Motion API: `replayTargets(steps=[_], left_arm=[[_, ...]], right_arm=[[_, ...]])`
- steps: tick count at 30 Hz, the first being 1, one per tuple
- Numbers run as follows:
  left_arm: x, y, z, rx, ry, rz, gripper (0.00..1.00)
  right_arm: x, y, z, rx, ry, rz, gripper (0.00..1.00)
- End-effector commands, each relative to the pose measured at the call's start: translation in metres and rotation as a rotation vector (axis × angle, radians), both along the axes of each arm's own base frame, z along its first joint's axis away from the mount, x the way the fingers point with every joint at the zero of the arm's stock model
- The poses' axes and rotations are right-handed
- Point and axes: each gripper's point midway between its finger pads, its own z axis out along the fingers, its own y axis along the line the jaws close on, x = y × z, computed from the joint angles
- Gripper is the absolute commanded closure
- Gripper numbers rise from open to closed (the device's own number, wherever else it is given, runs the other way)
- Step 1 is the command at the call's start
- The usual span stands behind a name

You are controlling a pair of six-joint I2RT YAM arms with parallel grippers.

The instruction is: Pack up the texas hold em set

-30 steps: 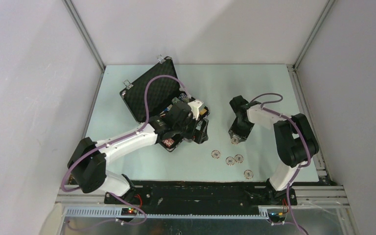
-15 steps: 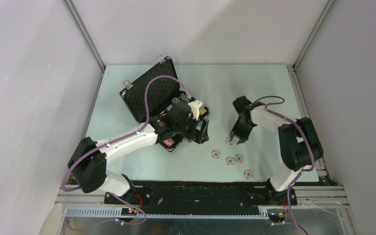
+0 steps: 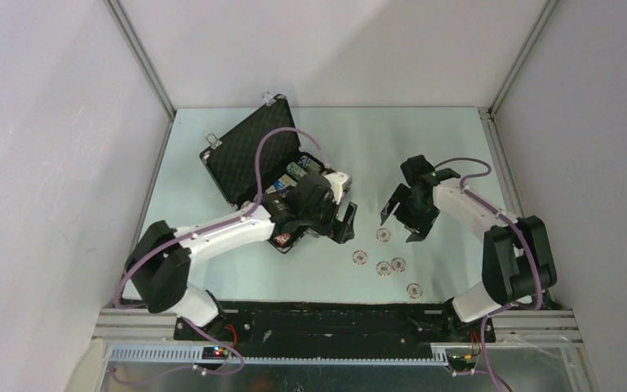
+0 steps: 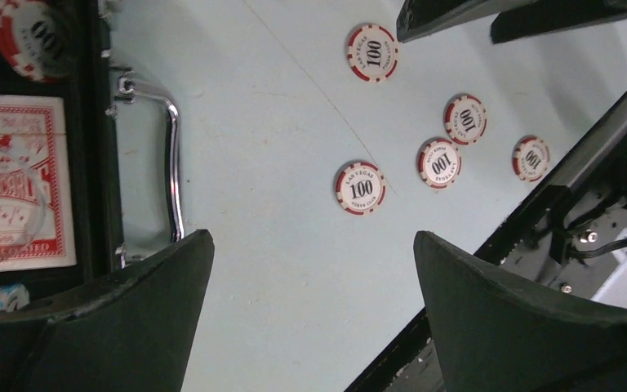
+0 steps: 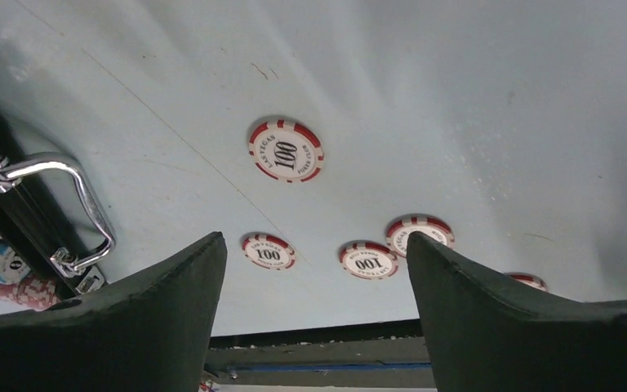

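Top view: the black case [image 3: 253, 151] of the hold'em set lies open on the table [image 3: 457, 147], lid raised. The left gripper [image 3: 344, 219] sits just off its handle side, jaws spread and empty; that arm reaches long and low from its base, elbow out, wrist turned down. The right gripper [image 3: 404, 216] hangs over the lone chip [image 3: 384, 235], also spread with nothing in it; its arm is folded, the forearm sloping toward the table. The four other chips [image 3: 383, 267] lie loose on the base side of both grippers.

Left wrist view: the fingers [image 4: 131, 310] frame bare table; the chrome handle [image 4: 171, 155] runs just beyond the left fingertip, with a red card deck [image 4: 12, 180] and a stored chip [image 4: 28, 37] in the case past it; one of the four other chips lies just ahead of the gap.

Right wrist view: the lone chip lies flat ahead of the open gap, roughly centred between the fingertips; the others sit nearer, two of them close by the right fingertip.

The right gripper has just let go of that lone chip and is rising away from it. A flat chip offers little edge, so the chip should be centred between the pads, the tips brought down to the table on opposite rims, and the jaws closed slowly, well clear of the neighbours. It would then go to the case.
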Motion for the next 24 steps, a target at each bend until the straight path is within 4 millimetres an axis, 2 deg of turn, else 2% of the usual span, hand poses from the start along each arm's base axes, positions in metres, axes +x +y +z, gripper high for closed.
replayTargets(steps=[1,5,10,17,24], left_arm=[[-0.004,-0.017,0.003,0.117,-0.104,-0.089,0.0],[-0.018,-0.031,-0.013,0.194,-0.122,-0.168,0.0],[-0.023,-0.046,-0.03,0.287,-0.142,-0.24,0.0],[-0.036,-0.062,-0.057,0.357,-0.11,-0.316,0.03],[-0.039,-0.061,-0.078,0.426,-0.062,-0.334,0.09]], right_arm=[[0.0,-0.021,0.028,-0.077,-0.109,0.017,0.16],[-0.007,-0.046,0.053,-0.139,-0.204,-0.002,0.16],[-0.029,-0.069,0.057,-0.166,-0.223,-0.059,0.16],[-0.05,-0.083,0.062,-0.176,-0.259,-0.106,0.18],[-0.057,-0.087,0.063,-0.174,-0.261,-0.118,0.19]])
